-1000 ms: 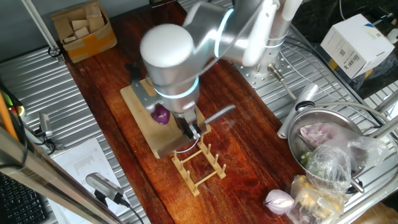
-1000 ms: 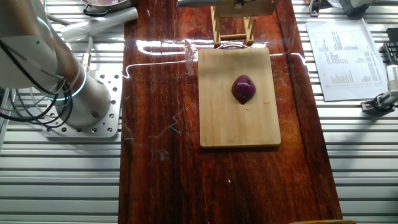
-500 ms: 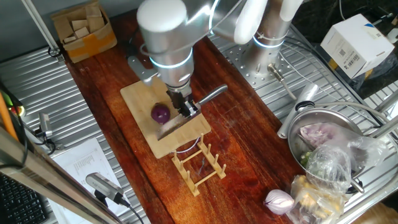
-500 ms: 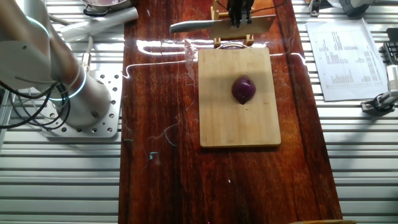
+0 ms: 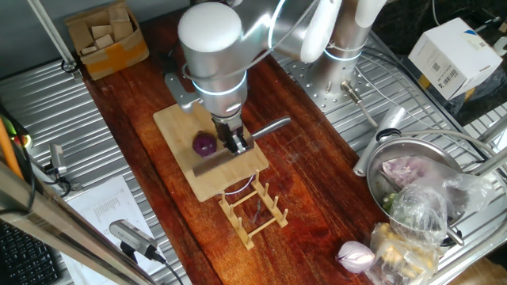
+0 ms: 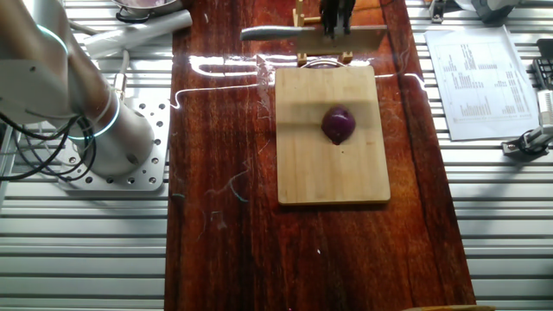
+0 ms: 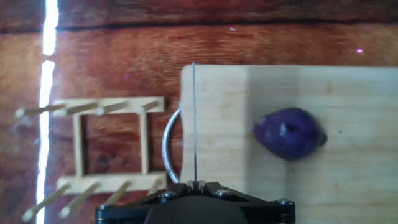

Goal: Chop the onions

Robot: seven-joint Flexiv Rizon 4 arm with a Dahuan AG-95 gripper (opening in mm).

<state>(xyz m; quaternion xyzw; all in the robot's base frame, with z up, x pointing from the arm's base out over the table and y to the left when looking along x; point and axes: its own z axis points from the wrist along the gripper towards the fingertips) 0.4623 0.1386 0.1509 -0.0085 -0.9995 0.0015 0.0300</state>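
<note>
A small dark purple onion lies near the middle of the wooden cutting board. My gripper is shut on a knife and holds it in the air. The hand view shows the blade edge-on as a thin line over the board's edge nearest the rack. It is apart from the onion, which lies to its right in that view.
A wooden peg rack stands just past the board's end. A pale onion, a metal bowl with bagged vegetables, a cardboard box and a white box sit around the table.
The gripper has carried the knife from over the peg rack to over the board's end, still well above it and short of the onion. The onion has not moved.
</note>
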